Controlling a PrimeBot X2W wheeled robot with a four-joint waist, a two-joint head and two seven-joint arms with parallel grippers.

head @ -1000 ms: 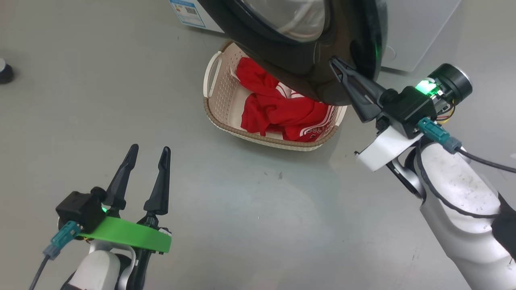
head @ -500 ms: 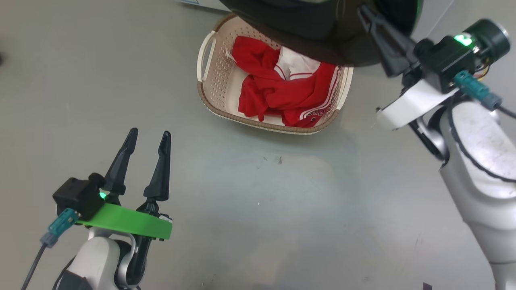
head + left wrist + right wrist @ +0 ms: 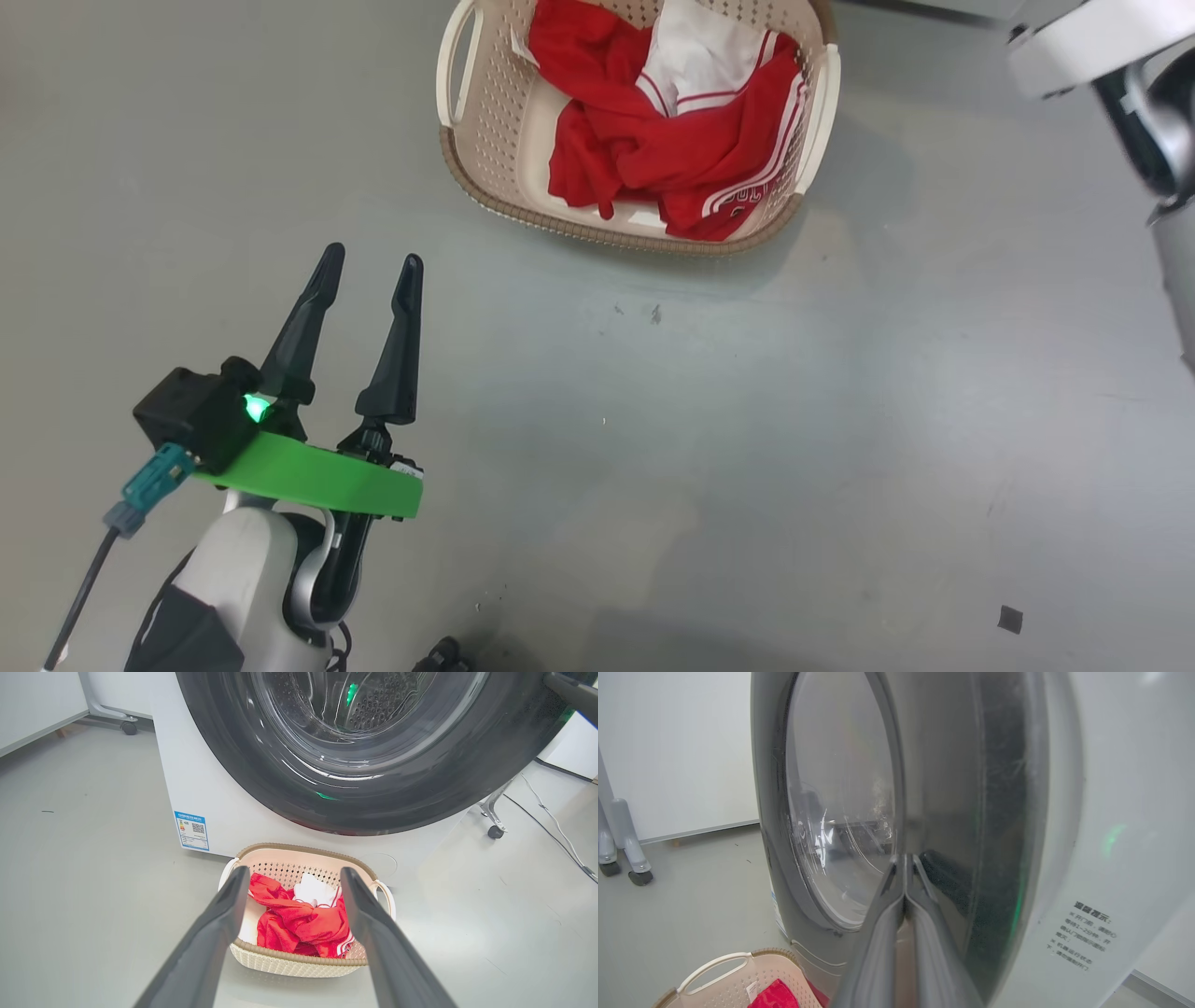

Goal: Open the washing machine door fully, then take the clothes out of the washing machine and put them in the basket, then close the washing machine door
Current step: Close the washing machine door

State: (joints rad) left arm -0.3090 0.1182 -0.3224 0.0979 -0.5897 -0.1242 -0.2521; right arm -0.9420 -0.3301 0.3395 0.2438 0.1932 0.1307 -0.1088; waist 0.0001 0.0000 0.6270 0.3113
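The washing machine door point(image 3: 999, 812) is touched at its rim by the right gripper point(image 3: 905, 859), jaws together; the left gripper point(image 3: 372, 254), farther off, is seen with jaws apart.

I am working in what looks like a test lab: bare grey floor point(image 3: 747, 448), white walls point(image 3: 691, 742), castered frames point(image 3: 494, 832), loose cable point(image 3: 551, 821) right of the washing machine point(image 3: 196, 788)

One washing machine point(image 3: 187, 765), with one washing machine door point(image 3: 261, 779) and one blue label sticker point(image 3: 191, 830). One basket point(image 3: 485, 201) with two side handles point(image 3: 451, 65), holding one tangled heap of clothes point(image 3: 653, 159); the number of garments in it cannot be told. Two castors point(image 3: 128, 728) in the left wrist view. Two tools, the left tool point(image 3: 369, 263) and the right tool point(image 3: 904, 858), each with two dark fingers point(image 3: 303, 327).
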